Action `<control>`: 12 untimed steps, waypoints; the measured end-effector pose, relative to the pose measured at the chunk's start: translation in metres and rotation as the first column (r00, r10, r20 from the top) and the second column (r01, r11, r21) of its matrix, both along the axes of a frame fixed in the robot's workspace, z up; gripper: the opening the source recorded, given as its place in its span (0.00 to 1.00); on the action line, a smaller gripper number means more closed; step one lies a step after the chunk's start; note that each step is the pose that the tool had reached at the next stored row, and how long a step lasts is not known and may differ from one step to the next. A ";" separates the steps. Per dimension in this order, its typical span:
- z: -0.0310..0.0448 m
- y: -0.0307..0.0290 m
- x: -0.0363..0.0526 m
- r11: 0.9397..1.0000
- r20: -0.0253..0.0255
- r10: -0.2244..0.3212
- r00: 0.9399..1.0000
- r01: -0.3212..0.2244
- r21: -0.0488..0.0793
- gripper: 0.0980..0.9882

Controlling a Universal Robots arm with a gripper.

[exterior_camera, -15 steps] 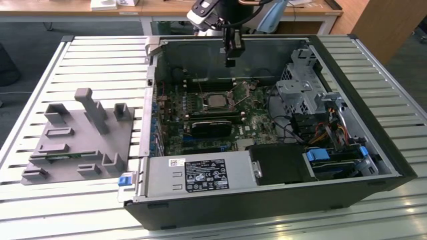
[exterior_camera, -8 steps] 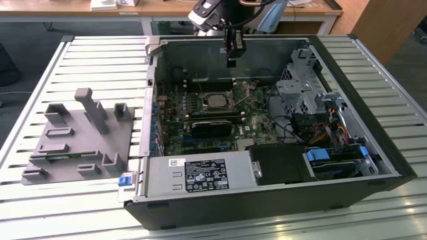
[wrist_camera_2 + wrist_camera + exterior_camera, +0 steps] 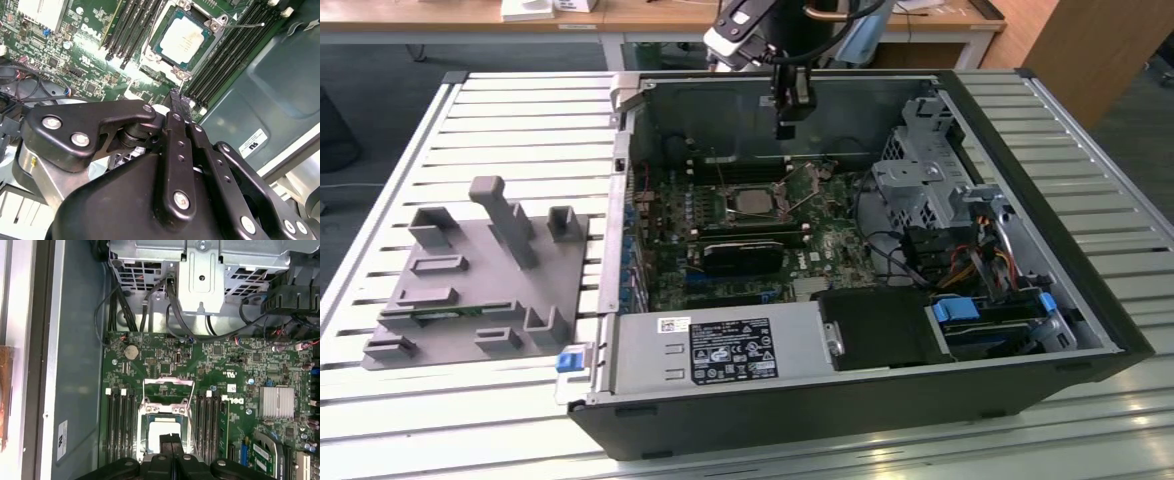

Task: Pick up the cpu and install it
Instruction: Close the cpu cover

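Second wrist view: cpu (image 3: 182,39) lying in socket (image 3: 150,59), upper centre of frame. Fingers (image 3: 176,107) closed, empty, hovering near. Risk: socket looks unlatched; nudge could skew cpu, bend pins.

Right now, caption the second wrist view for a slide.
End effector poised over the motherboard, cpu lying in its socket.

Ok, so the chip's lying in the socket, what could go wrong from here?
The cpu lies in the socket with the hold-down frame raised, so it looks unclamped; a nudge from the shut pincer above could shift it. Coming down off-centre, the pincer could also catch that frame.
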State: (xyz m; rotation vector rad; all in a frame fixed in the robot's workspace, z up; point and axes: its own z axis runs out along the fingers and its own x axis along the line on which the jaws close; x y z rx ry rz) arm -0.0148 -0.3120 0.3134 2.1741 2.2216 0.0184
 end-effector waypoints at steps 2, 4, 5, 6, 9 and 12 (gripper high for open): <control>-0.0021 0.0000 0.0000 1.000 -0.001 0.000 1.000 0.000 0.000 0.01; -0.0033 0.0001 0.0001 1.000 -0.001 0.000 1.000 0.000 -0.001 0.01; -0.0037 0.0001 0.0001 1.000 -0.001 0.000 1.000 0.000 -0.003 0.01; -0.0042 0.0001 0.0004 1.000 -0.001 0.000 1.000 0.000 -0.003 0.01; -0.0058 0.0000 0.0052 1.000 -0.001 0.000 1.000 0.000 -0.003 0.01; -0.0087 0.0000 0.0070 1.000 -0.001 0.000 1.000 0.000 -0.003 0.01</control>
